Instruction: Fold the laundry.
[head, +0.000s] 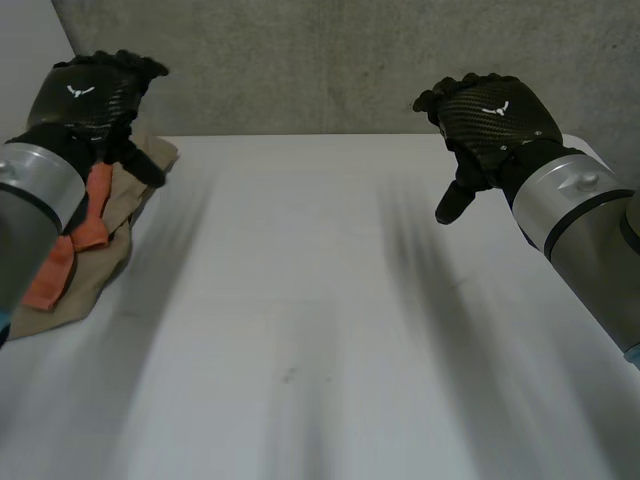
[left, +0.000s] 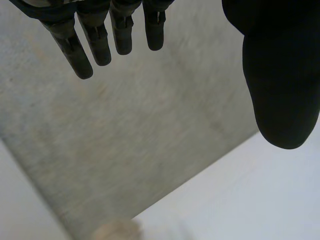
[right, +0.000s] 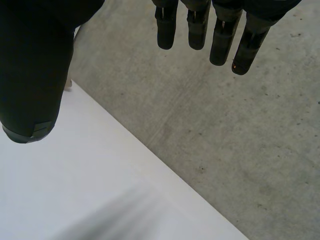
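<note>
Both hands hang above the counter (head: 330, 300) with fingers (left: 80, 55) loosely straight and holding nothing, the left hand (head: 90, 100) at the far left corner and the right hand (head: 490, 115) well apart at the far right. A crumpled tan cloth (head: 120, 215) with an orange piece (head: 88, 225) on it lies at that left corner, below the left hand.

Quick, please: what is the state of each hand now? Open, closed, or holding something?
Left hand: open, fingers relaxed, holding nothing, raised near the beige cloth.
Right hand: open, holding nothing, raised over the white table.
</note>
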